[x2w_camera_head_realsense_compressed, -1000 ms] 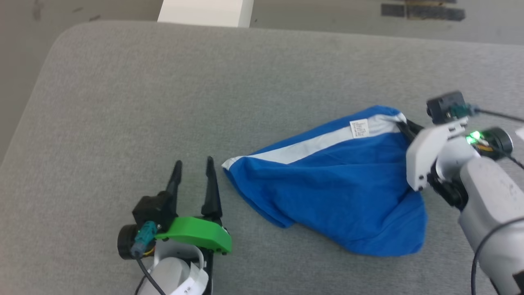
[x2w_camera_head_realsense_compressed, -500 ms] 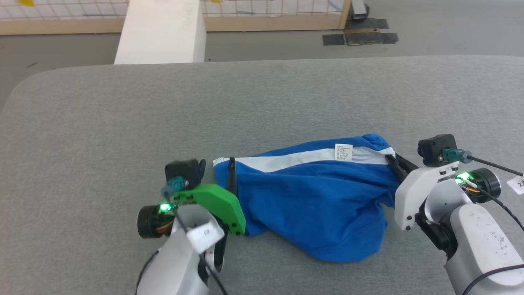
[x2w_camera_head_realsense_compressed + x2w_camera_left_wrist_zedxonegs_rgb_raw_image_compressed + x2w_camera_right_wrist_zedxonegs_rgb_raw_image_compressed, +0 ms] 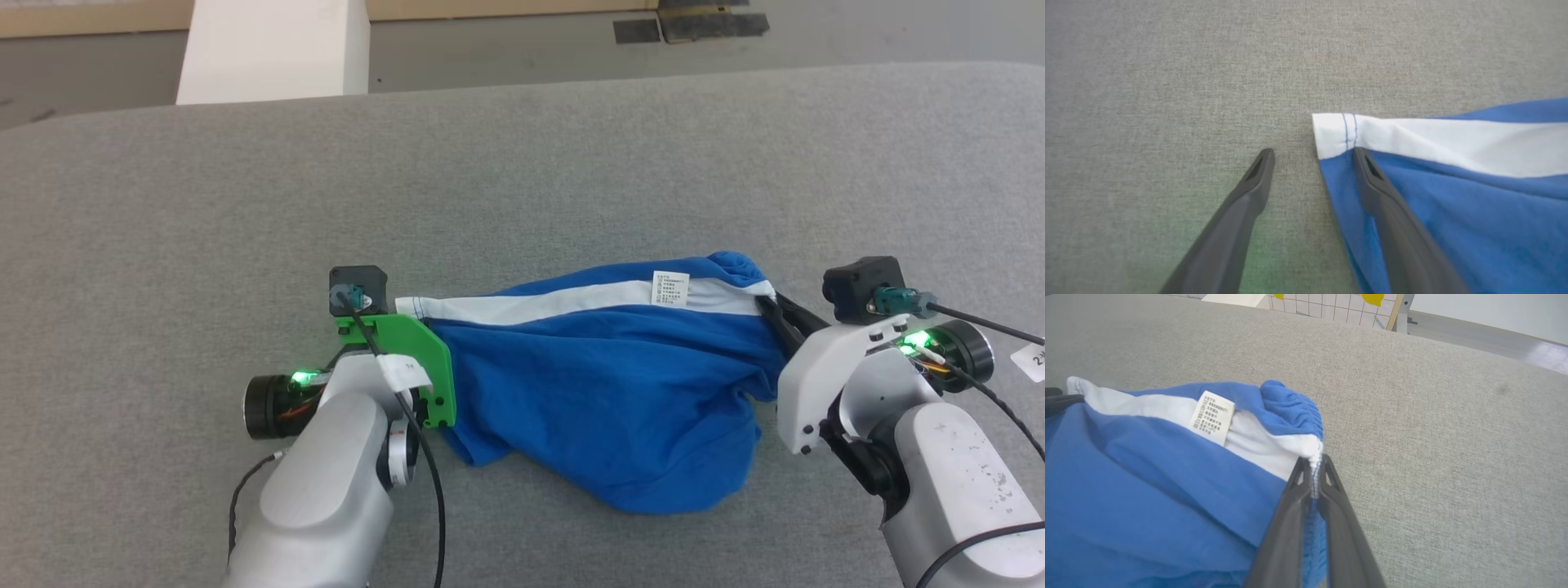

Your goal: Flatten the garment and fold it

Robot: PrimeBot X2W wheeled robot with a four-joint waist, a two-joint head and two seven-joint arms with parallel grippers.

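Astride garment (image 3: 1453, 204) hem edge, spread left gripper (image 3: 1312, 152)

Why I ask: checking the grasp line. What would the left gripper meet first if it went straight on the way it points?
Probably the white hem corner of the garment, ahead of one fingertip of the open left gripper; the other fingertip would land on grey cushion. Depth is unclear.
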